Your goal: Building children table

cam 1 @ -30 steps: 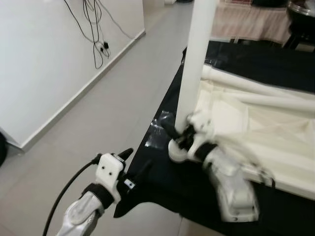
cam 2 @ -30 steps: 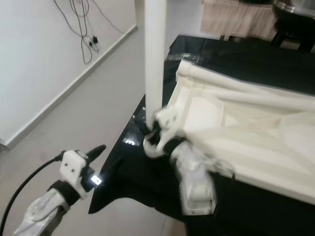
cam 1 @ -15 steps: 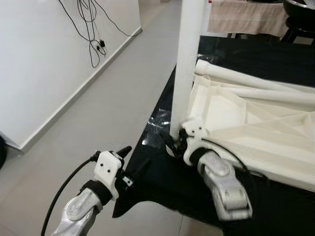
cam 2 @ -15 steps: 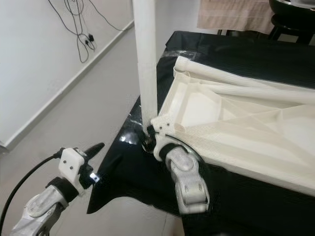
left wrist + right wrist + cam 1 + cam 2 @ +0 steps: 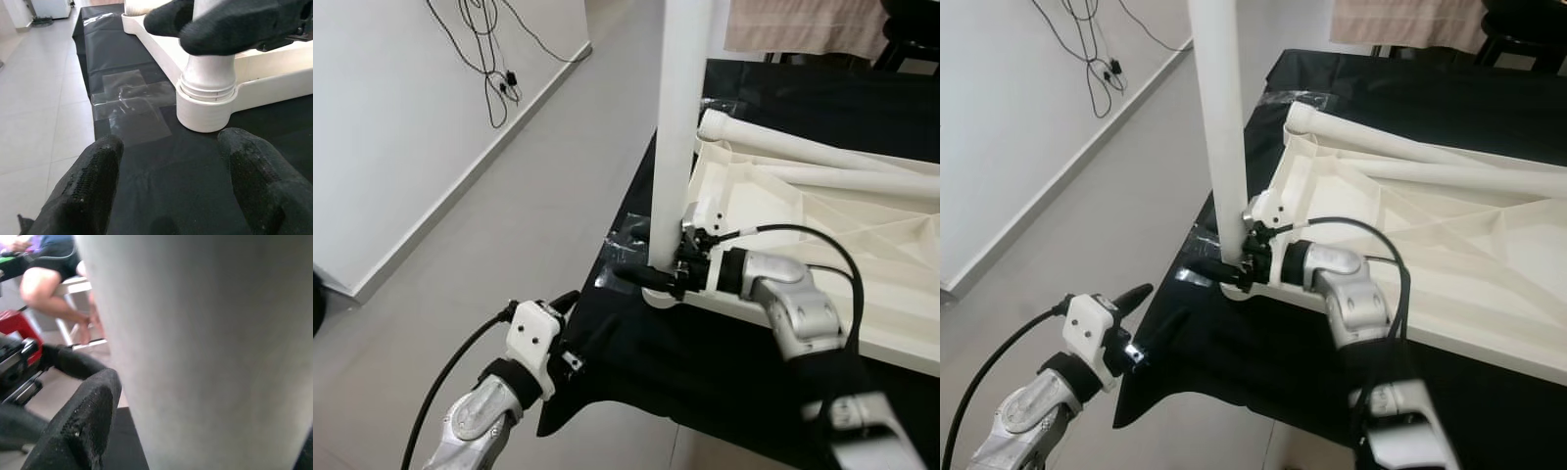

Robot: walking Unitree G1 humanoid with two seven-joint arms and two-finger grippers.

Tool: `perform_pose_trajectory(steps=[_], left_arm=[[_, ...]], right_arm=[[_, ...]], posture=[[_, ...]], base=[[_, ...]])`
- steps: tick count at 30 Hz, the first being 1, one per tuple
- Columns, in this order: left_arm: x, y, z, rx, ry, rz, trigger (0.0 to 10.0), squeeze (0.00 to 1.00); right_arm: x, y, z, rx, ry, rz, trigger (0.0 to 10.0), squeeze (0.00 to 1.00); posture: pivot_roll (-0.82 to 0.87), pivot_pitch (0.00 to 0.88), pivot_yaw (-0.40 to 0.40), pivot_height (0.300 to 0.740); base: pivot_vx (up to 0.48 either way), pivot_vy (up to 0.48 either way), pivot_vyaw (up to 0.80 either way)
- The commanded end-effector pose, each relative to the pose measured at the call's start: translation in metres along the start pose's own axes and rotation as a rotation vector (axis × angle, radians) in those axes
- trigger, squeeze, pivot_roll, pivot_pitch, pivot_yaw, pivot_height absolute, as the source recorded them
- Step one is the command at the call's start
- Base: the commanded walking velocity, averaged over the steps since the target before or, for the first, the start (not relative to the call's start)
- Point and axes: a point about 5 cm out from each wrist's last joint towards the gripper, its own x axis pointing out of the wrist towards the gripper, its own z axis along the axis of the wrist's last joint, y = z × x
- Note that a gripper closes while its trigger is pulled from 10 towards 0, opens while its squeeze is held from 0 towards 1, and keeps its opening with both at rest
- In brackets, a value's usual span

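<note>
The white table top (image 5: 822,225) lies upside down on a black-covered surface (image 5: 646,362). A white table leg (image 5: 675,127) stands upright in its near corner socket (image 5: 203,105). My right gripper (image 5: 651,274) is shut on the leg just above the socket, reaching in from the right; one finger (image 5: 83,426) presses the leg's side. My left gripper (image 5: 1151,311) hovers open, holding nothing, at the cloth's near corner, short of the socket, and its fingers (image 5: 88,191) frame the socket from a little way off.
Another white leg (image 5: 803,152) lies along the far rim of the table top. A clear tape patch (image 5: 132,105) is stuck on the cloth beside the socket. Cables (image 5: 494,59) hang on the left wall over grey floor. A seated person's legs (image 5: 44,289) show behind.
My right arm has swung from below the leg round to its right side, with the gripper still at the leg's base. The left gripper has barely moved. The camera has shifted slightly.
</note>
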Motion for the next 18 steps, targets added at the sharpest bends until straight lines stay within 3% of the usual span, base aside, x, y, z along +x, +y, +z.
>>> perform_pose_trajectory(steps=[1, 3, 4, 7, 13, 15, 16, 18], left_arm=[[-0.002, -0.003, -0.001, -0.010, 0.012, -0.005, 10.0, 0.00], [-0.002, -0.004, 0.000, -0.011, 0.011, -0.006, 10.0, 0.00], [-0.002, -0.004, 0.000, -0.013, 0.011, -0.008, 10.0, 0.00], [-0.002, -0.005, 0.000, -0.017, 0.010, -0.010, 10.0, 0.00], [-0.001, -0.007, 0.003, -0.027, 0.000, -0.012, 10.0, 0.00], [0.000, -0.007, 0.003, -0.028, -0.003, -0.012, 10.0, 0.00], [0.000, -0.007, 0.003, -0.028, -0.003, -0.012, 10.0, 0.00], [-0.001, -0.007, 0.003, -0.027, -0.003, -0.010, 10.0, 0.00]], right_arm=[[0.012, 0.008, -0.010, 0.027, 0.029, 0.080, 2.5, 0.00], [0.014, 0.005, -0.009, 0.033, 0.018, 0.071, 2.5, 0.00], [0.014, 0.002, -0.008, 0.042, 0.007, 0.054, 0.0, 0.00], [0.013, 0.000, -0.008, 0.050, -0.001, 0.043, 0.0, 0.00], [-0.008, 0.007, -0.018, 0.044, 0.008, 0.045, 0.0, 0.00], [-0.016, 0.012, -0.018, 0.027, 0.010, -0.103, 0.0, 0.00], [-0.016, 0.012, -0.018, 0.027, 0.010, -0.103, 0.0, 0.00], [-0.020, 0.015, -0.023, 0.054, 0.032, -0.308, 0.0, 0.00]], posture=[[0.05, 0.204, 0.044, 0.740], [0.05, 0.204, 0.044, 0.740], [0.05, 0.211, 0.044, 0.740], [0.05, 0.217, 0.045, 0.740], [0.02, 0.238, 0.037, 0.740], [0.00, 0.247, 0.025, 0.740], [0.00, 0.247, 0.025, 0.740], [0.00, 0.248, 0.021, 0.740]], base=[[0.000, 0.000, 0.00], [0.000, 0.000, 0.00], [0.000, 0.000, 0.00], [0.000, 0.000, 0.00], [0.000, 0.000, 0.00], [0.000, 0.000, 0.00], [0.000, 0.000, 0.00], [0.000, 0.000, 0.00]])
